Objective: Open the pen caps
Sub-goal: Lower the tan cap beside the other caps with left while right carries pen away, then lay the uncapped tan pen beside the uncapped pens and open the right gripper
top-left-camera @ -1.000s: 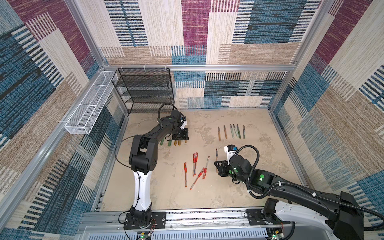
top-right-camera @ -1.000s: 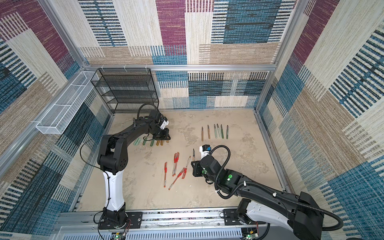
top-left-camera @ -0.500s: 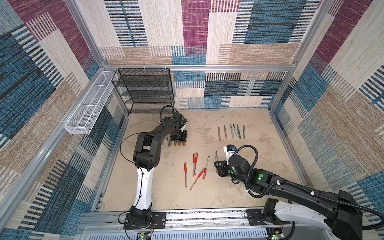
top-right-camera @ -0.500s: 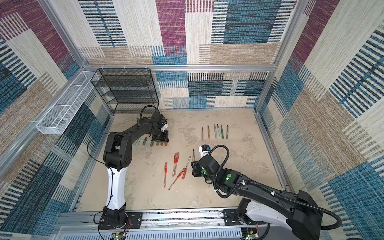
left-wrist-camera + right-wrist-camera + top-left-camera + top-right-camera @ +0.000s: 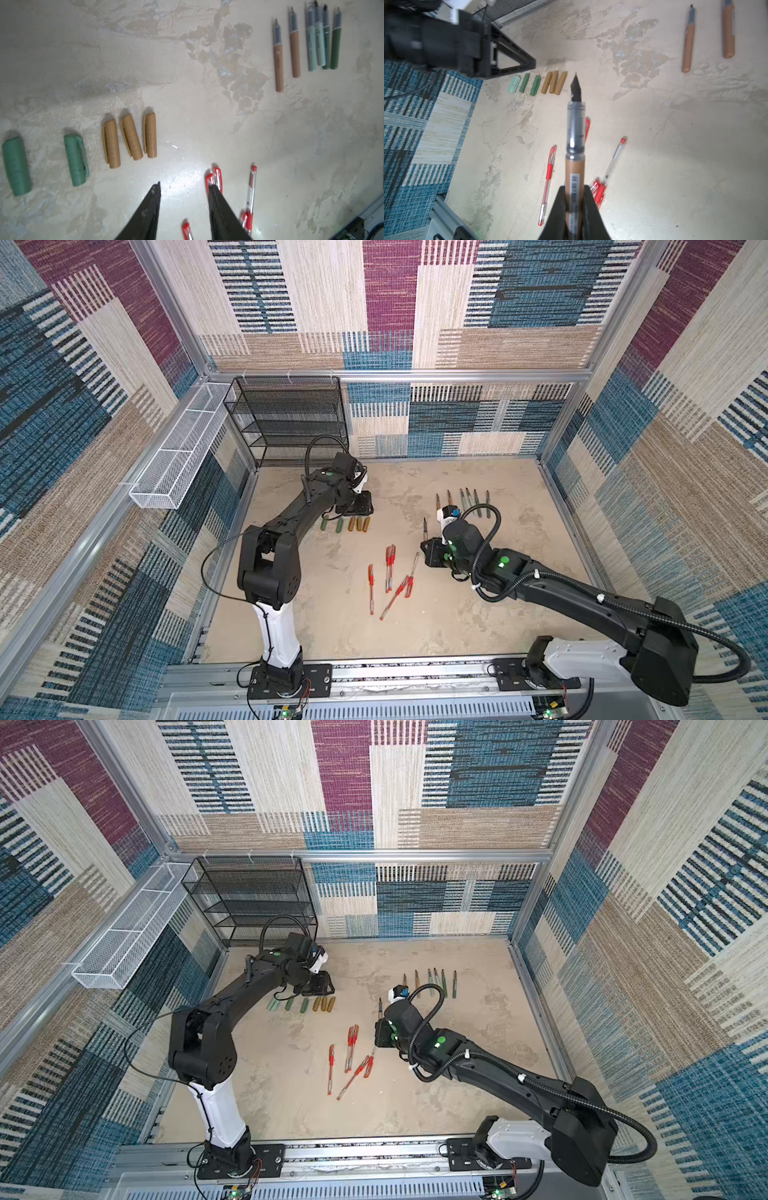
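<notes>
**Fat pens' caps off, red caps not yet pulled**

Nearest the table's front edge, slim clear pens wear small tapered red caps. These look light, hard and slick, probably best pinched across the cap. The right claw clamps a brown pen barrel, nib bare. Toward the rear-left corner, stubby gold-brown caps and green caps lie under the parted, empty left claw. The right wrist view adds the pale mint cap, which the left wrist view cuts off.

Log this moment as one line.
left gripper: open, empty | right gripper: shut on brown pen, uncapped | brown caps: three lying loose | red pens: lying free
</notes>
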`<state>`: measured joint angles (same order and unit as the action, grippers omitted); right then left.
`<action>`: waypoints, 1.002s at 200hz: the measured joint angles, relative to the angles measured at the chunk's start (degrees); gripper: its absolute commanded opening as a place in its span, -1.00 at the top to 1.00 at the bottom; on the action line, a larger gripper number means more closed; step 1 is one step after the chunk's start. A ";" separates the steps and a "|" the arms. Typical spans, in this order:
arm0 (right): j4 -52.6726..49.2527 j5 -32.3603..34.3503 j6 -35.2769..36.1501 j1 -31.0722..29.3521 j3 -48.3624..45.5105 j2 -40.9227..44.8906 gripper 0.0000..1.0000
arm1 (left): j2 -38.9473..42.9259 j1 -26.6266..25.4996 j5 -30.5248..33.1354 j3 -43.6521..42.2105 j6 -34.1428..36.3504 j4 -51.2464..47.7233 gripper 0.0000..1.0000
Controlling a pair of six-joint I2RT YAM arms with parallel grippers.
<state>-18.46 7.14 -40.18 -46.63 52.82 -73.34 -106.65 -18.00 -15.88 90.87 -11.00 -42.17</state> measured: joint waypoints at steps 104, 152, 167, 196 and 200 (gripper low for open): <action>-7.54 -7.56 7.89 13.03 20.55 -23.61 0.98 | 37.70 1.20 -2.51 -30.93 8.13 9.99 -0.98; -10.19 -9.51 11.58 17.62 30.32 -34.51 0.98 | 45.33 6.78 -2.80 -37.90 13.31 12.83 -0.97; -10.93 -9.55 12.55 19.15 33.57 -37.83 0.97 | 46.88 9.92 -3.48 -38.86 13.75 14.19 -0.97; -12.83 -9.53 14.14 21.44 41.00 -45.55 0.97 | 48.30 14.21 -5.25 -40.09 13.73 15.82 -0.98; -13.20 -9.51 14.38 21.66 41.99 -46.53 0.97 | 48.39 14.40 -5.25 -40.09 13.75 15.87 -0.98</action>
<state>-31.66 -2.37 -25.80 -24.97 94.80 -119.87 -58.26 -3.60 -21.12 50.78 2.74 -26.30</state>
